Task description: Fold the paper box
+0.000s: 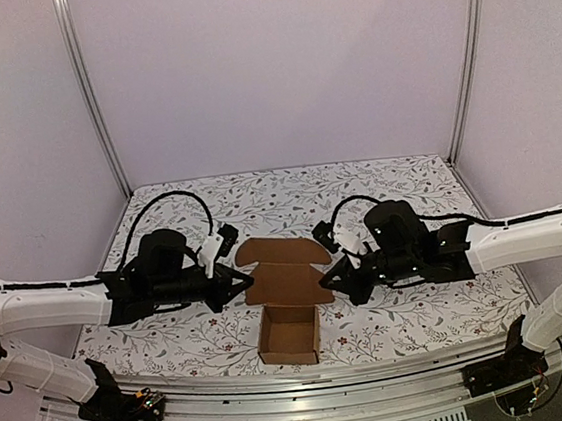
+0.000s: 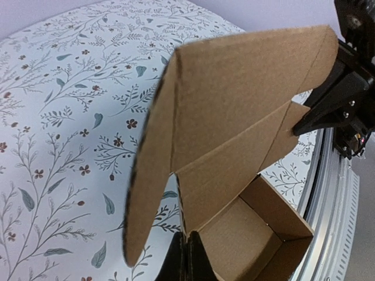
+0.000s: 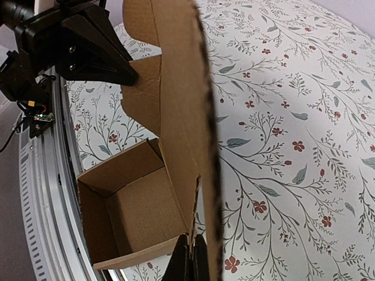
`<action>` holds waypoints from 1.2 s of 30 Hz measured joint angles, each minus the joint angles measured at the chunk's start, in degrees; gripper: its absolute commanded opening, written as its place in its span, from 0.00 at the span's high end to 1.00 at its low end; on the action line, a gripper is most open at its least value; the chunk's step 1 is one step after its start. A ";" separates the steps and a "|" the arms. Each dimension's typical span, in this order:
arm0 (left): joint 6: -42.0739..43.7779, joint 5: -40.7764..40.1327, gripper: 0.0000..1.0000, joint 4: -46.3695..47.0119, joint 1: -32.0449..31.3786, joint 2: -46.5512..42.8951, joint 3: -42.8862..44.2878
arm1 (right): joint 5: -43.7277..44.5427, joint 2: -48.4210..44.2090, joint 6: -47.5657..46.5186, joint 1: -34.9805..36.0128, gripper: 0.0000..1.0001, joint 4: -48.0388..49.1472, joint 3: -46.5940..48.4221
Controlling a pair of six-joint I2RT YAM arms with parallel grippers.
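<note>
Table [image 1: 409,187], floral cloth, both arms reaching in from 9 and 3 o'clock toward the middle. Paper box [image 1: 287,285] sits at table centre, slightly toward the near edge.

Progress: roughly two thirds, my estimate.
- Done: tray [image 1: 289,335] is formed. Four walls are up and the floor shows inside in both wrist views. It sits at 6 o'clock of the lid, open end up.
- Not done: lid [image 1: 285,270] not yet closed. It stands raised off the tray's far wall, leaning back toward 12 o'clock, with its rounded top edge free.
- Lid side flaps: the left one [image 2: 149,175] is bent forward out of the lid plane, and the right one [image 2: 288,126] looks partly bent too. Neither is tucked.
- Left to do, as I judge it: swing the lid down toward 6 o'clock over the tray and push the flaps and front lip inside the walls.

Left gripper [image 1: 246,279] is at 9 o'clock of the lid, fingers together, pinched on the lid's left edge near the flap crease. Right gripper [image 1: 325,278] is at 3 o'clock, fingers together, pinched on the lid's right edge. Both have thin card between the pads. Exact bite depth can't be told.
</note>
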 measured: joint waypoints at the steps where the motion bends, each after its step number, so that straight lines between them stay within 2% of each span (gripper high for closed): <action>1: -0.59 -0.70 1.00 -0.55 0.00 0.20 0.37 | 1.73 0.28 0.46 0.79 1.00 -0.33 0.44; 10: -5.70 -7.13 1.00 -4.11 -1.51 0.85 3.80 | 22.51 3.43 7.21 9.03 1.00 -3.21 5.46; 16: -7.67 -12.41 1.00 -5.81 -5.22 0.85 4.68 | 34.45 6.29 11.63 12.17 1.00 -6.16 8.28; 27: -13.66 -21.86 1.00 -7.23 -11.65 0.85 5.73 | 48.39 10.84 22.14 16.22 1.00 -7.87 11.21; 36: -21.20 -27.39 1.00 -7.85 -13.84 3.23 6.82 | 56.89 12.39 26.47 20.96 1.00 -7.85 11.28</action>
